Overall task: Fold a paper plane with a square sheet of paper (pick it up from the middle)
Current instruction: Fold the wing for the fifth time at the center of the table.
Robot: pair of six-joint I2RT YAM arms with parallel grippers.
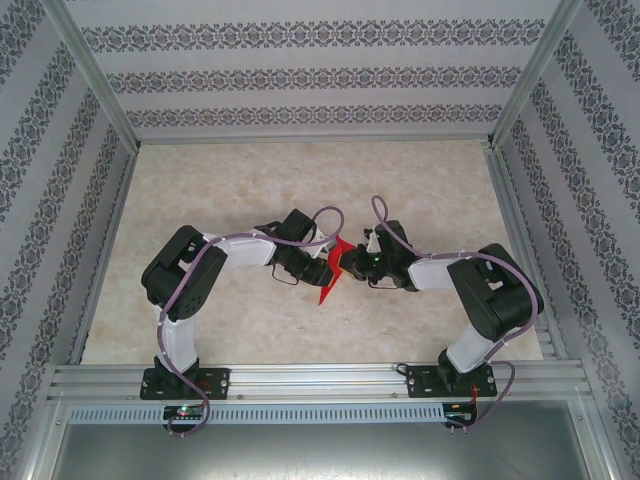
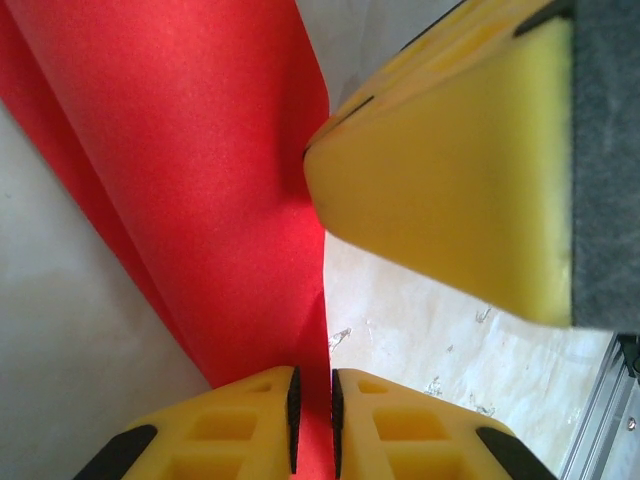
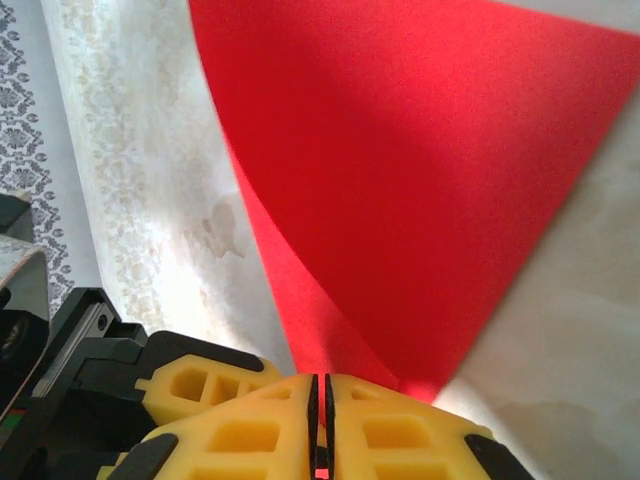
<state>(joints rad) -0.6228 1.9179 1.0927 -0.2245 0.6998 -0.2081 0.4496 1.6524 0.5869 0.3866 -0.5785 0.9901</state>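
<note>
red sheet: pinched by the left claw and touched by the right near the middle of the bench, in the narrow space where both arms meet.
left claw: clenched on the red sheet; its yellow fingers stand almost touching, with a sliver of red in the slit between them.
right claw: shut, its tips pressed against the red sheet; red shows down the slit and fans out ahead of the tips.
claws together: in the top view the left claw and right claw face each other tip to tip, just beside one another. From the left wrist, one right finger sits against the sheet's edge.
shape: no longer a flat square. It is a creased form with layers, one sharp point aimed at the near edge of the bench and a broad triangular flap spread ahead of the right claw.
bench: pale marbled top under the sheet. Whether the low point rests on it I cannot tell.
step in hand: probably setting or tightening a crease while the left claw holds the paper and the right claw presses on it.
doing it well: let one claw serve as anchor and the other do the moving. Draw along the fold line, not across it, so the layers stay aligned. Pull gently, since thin paper tears at a pinch.
risk: with the tips this close, a twist by either wrist could crumple the paper or knock fingers together.
</note>
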